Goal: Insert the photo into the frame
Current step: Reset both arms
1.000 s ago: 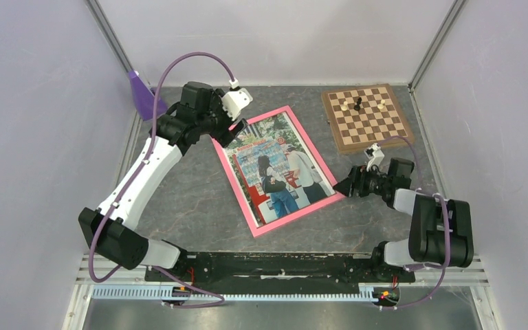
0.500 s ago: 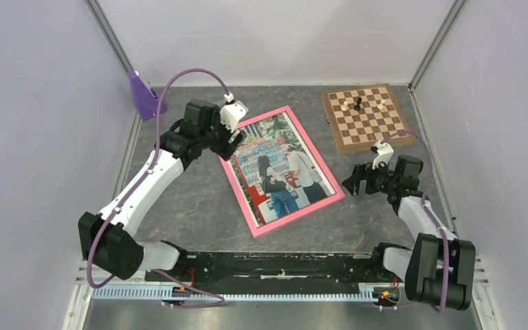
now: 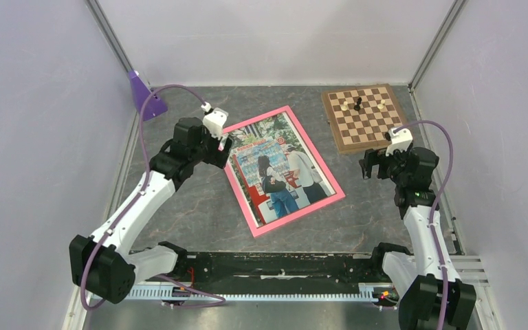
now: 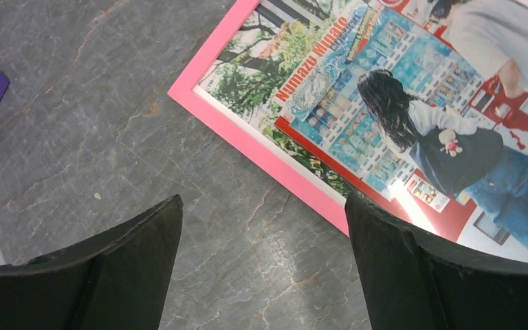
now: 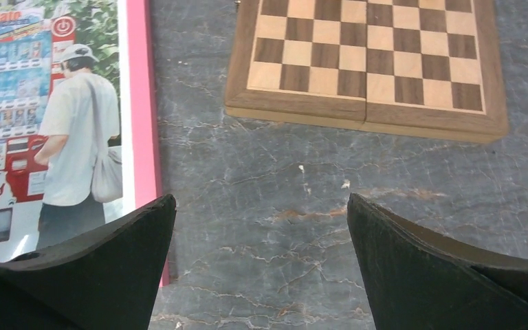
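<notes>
Pink frame (image 3: pixel 300 214) lies flat around the photo (image 3: pixel 278 168), so I judge it seated; my left gripper (image 4: pixel 262 206) and right gripper (image 5: pixel 261 203) stand wide and empty beside it.

Top camera overhead, whole table (image 3: pixel 199 206), wrist cameras close, angled down, both sharing the frame (image 4: pixel 261 154)

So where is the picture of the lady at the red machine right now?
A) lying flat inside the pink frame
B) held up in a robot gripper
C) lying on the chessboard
A: the photo lies flat on the table with the pink frame bordering it. The left gripper and right gripper are open and hold nothing.
</notes>
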You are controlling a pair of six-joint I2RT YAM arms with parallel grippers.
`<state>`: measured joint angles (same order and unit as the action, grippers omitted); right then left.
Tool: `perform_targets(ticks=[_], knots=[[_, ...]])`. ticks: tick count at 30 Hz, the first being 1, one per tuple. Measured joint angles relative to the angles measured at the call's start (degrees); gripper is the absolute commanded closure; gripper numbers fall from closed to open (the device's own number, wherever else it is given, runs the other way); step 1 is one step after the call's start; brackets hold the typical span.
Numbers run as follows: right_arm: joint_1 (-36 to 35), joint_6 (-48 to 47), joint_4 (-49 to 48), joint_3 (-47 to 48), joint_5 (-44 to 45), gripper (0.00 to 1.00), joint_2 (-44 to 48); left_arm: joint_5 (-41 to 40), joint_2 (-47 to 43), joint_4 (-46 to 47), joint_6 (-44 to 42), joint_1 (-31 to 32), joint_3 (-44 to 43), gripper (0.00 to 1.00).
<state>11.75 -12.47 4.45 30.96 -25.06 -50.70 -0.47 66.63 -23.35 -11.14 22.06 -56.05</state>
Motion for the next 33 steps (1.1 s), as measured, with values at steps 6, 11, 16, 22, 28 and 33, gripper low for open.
perform_targets(ticks=[6, 11, 16, 22, 28, 33], knots=[[0.0, 2.5, 1.2, 0.2, 5.5, 0.02, -0.4, -0.7, -2.4, 0.7, 4.5, -3.9, 0.2, 0.00], [0.0, 2.6, 1.4, 0.2, 9.1, 0.02, 0.4, -0.9, -5.4, 0.4, 6.6, -8.3, 0.2, 0.00], [0.0, 2.5, 0.5, 0.1, 9.6, 0.02, 2.6, -1.0, -10.1, 0.2, 8.1, -10.3, 0.9, 0.00], [0.0, 1.5, 0.5, 0.1, 10.6, 0.02, 3.2, -1.2, -13.1, 0.5, 10.1, -11.6, 3.6, 0.00], [0.0, 0.1, 0.3, 0.0, 12.0, 0.02, 7.0, -1.2, -15.8, 2.1, 11.1, -12.4, 7.9, 0.00], [0.0, -1.4, -1.1, -1.3, 12.5, 0.02, 11.0, -1.3, -18.4, 5.3, 11.1, -12.8, 10.2, 0.00]])
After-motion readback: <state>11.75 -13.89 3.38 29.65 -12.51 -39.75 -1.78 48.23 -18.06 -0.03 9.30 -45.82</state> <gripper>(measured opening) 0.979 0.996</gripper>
